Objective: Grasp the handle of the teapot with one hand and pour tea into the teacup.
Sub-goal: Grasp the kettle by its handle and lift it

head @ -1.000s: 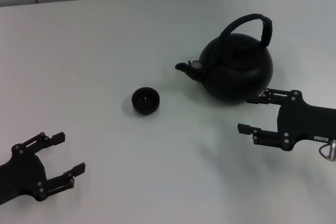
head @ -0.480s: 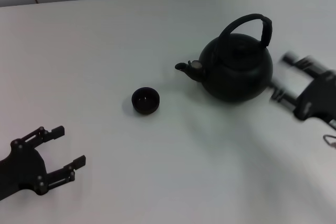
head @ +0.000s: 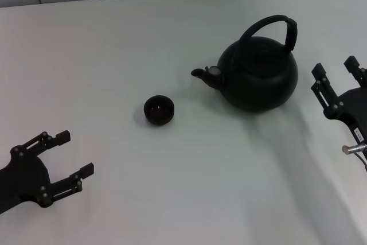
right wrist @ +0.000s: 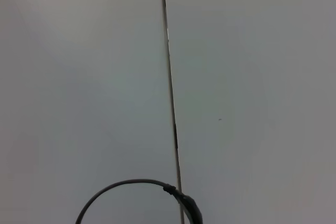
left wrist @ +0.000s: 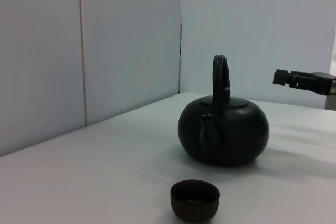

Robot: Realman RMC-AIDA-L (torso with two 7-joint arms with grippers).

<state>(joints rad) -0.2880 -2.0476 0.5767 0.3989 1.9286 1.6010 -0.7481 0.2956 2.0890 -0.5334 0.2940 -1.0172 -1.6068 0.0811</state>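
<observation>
The right gripper point(head: 335, 71) hangs at the right edge of the head view, fingers spread apart and pointing away from the robot, gripping nothing, just beside the teapot point(head: 259, 74) but not touching it. From the left wrist view that same gripper point(left wrist: 294, 78) shows off to the side, about level with the handle's upper part. The teapot sits upright on the white table point(head: 103, 55), spout aimed toward the robot's left, and the handle point(head: 269, 27) arches tall over the lid, free of any grip. The teacup point(head: 159, 109) stands apart from the spout, nearer the robot's left. Down at the lower left, the left gripper point(head: 71, 158) rests low, fingers parted and empty, well away from the cup.
</observation>
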